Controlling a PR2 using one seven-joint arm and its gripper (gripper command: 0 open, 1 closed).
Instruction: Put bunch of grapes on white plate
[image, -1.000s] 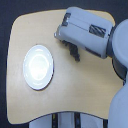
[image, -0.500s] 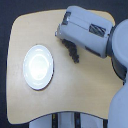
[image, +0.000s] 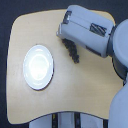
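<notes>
The bunch of grapes (image: 72, 52) lies as a dark elongated cluster on the wooden table (image: 65, 95), right of centre in the exterior view. Its upper end runs under my grey arm. The white plate (image: 38, 66) sits at the exterior view's left, round and glossy, with nothing on it. My gripper (image: 63, 41) is at the lower left end of the big grey forearm, right over the upper end of the grapes. Its fingers are mostly hidden by the arm housing, and I cannot make out whether they are open or shut.
My grey arm and body (image: 107, 45) fill the exterior view's upper right and right side. The table's rounded edge (image: 14, 100) runs along the left and bottom, with dark floor beyond.
My arm has shifted slightly up and to the right, baring more of the grapes; the plate stands where it was.
</notes>
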